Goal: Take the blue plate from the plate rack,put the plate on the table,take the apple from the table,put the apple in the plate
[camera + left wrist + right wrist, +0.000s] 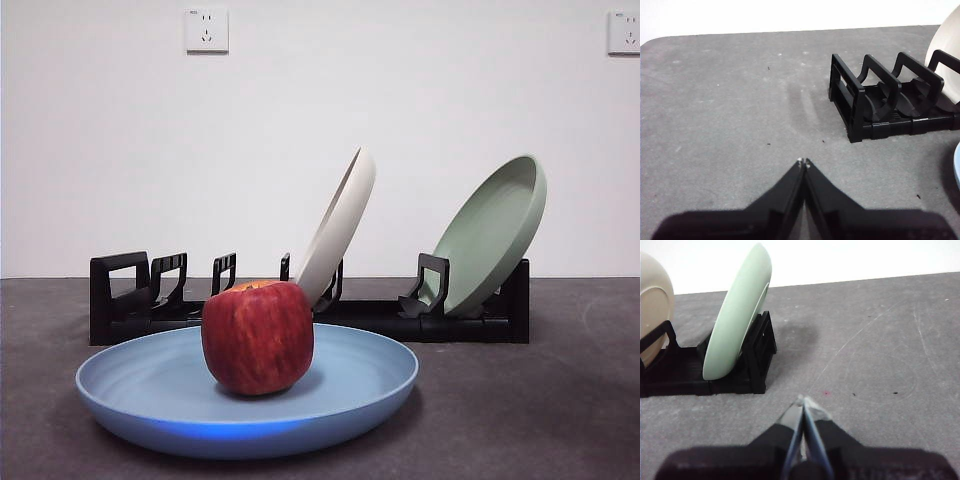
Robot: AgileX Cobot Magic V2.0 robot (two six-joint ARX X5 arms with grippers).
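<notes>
The dark red apple (258, 336) sits upright in the blue plate (150, 385), which lies flat on the grey table (560, 400) in front of the black plate rack (120, 300). A sliver of the blue plate's rim shows in the left wrist view (957, 170). My left gripper (803, 162) is shut and empty, above bare table beside the rack's empty end (860, 100). My right gripper (803, 401) is shut and empty, above bare table near the rack's other end (757, 355). Neither gripper shows in the front view.
A cream-white plate (340, 225) leans in the rack's middle slots; it also shows in the right wrist view (654, 310). A sage-green plate (495, 230) leans at the rack's right end, seen too in the right wrist view (737, 315). A white wall stands behind.
</notes>
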